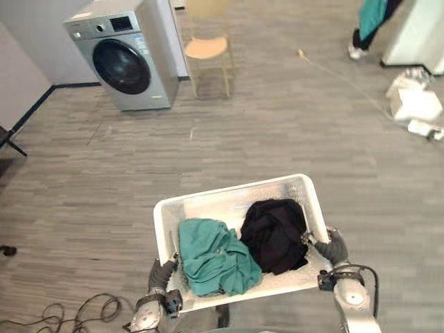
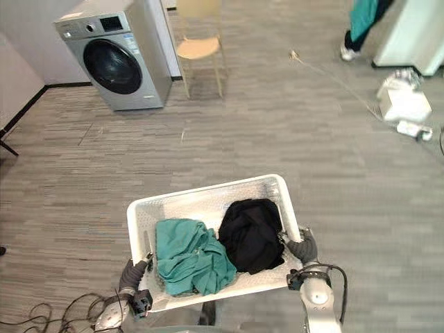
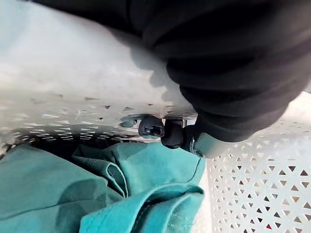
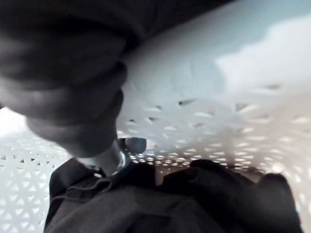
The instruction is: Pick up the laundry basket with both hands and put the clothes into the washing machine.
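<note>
Left hand and right hand are clamping the laundry basket.
Carry step, by the look; a walk to the washing machine is looming.

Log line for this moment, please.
phase: holding | left hand: curled on laundry basket rim | right hand: curled on opposite rim | load: teal garment, black garment inside | washing machine: ahead-left, door shut

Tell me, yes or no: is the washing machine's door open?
No, the washing machine has its round dark door shut flush against its front.
</note>
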